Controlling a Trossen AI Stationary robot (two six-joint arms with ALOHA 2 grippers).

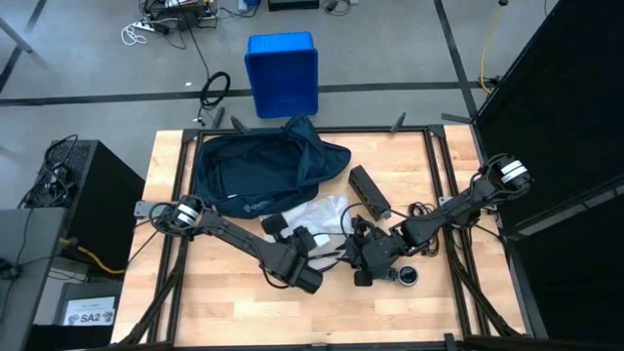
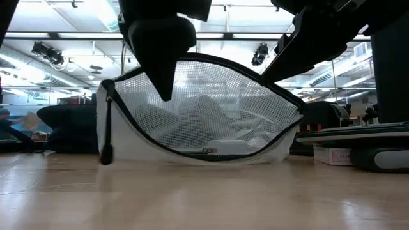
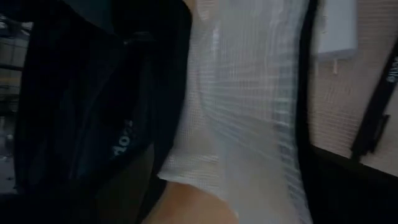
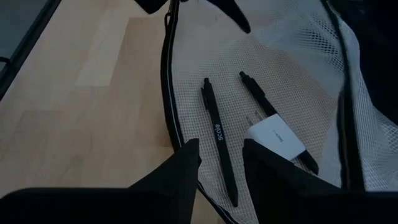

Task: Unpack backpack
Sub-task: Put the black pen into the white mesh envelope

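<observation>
Wooden tabletop carries the right gripper (image 4: 219,163), its jaws part-open and grasping nothing, above a white mesh zip pouch (image 4: 273,81) holding two black pens (image 4: 219,140). Left gripper (image 1: 304,255), released wide, hangs beside it. Behind lies the large soft dark navy fabric backpack (image 1: 249,171), unzipped; the pouch is out, its contents unremoved.

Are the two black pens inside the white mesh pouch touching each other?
Apart. The right wrist view shows one pen and the other pen lying side by side in the mesh pouch, with white mesh visible between them.
</observation>
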